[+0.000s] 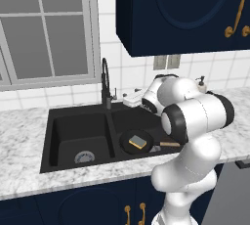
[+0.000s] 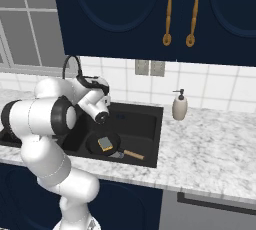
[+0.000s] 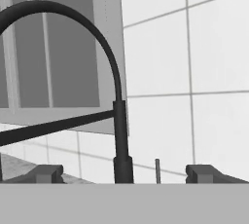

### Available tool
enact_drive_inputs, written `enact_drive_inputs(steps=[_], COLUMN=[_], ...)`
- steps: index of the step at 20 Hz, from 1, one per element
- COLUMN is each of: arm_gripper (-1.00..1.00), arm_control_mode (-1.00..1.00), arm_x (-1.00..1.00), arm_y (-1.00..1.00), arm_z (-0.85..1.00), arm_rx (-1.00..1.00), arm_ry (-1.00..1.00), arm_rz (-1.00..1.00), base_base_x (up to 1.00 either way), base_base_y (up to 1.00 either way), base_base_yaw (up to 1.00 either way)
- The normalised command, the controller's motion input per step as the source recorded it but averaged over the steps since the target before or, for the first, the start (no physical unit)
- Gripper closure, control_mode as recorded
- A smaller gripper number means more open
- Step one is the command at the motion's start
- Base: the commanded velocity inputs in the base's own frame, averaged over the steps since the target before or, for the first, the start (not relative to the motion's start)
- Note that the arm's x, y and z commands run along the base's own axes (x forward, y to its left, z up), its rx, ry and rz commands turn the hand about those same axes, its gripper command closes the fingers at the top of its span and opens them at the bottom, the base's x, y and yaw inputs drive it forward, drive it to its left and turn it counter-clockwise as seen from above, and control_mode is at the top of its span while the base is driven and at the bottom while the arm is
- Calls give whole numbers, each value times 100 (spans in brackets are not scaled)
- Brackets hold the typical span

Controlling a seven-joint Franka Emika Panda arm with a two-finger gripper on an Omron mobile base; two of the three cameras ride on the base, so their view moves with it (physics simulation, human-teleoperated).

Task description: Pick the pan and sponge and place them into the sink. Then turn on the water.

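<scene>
In the left base view, I see the sink spread across the left and middle of the frame, black and set into the marbled counter. Its left basin holds nothing but the round silver drain. The faucet rises at the divider, just above centre. Right of the divider, in the right basin, the pan sits flat on the bottom with the sponge lying inside it, and the wooden handle points toward the right of the frame. I see no water at the spout. My arm fills the lower right, with the hand reaching up toward the faucet base.

In the right base view, the arm takes the left side, and the pan with the sponge on it sits at centre-left in the near basin, the handle angled to the lower right. The soap bottle stands on the counter at centre-right.

In the hand view, the faucet stands at centre, its lever standing upright just to the right. My gripper has its fingertips spread wide at the bottom, one on each side of the faucet stem, holding nothing.
</scene>
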Motion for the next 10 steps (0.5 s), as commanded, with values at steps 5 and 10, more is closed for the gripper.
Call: enact_drive_inputs(steps=[5, 10], arm_gripper=[-100, -100], arm_control_mode=[-100, -100], arm_x=[2, 4], arm_y=[15, 9], arm_z=[-2, 0], arm_rx=[0, 0], arm_ry=[0, 0], arm_rz=[-1, 0], base_base_x=[0, 0], base_base_y=[0, 0], base_base_yaw=[0, 0])
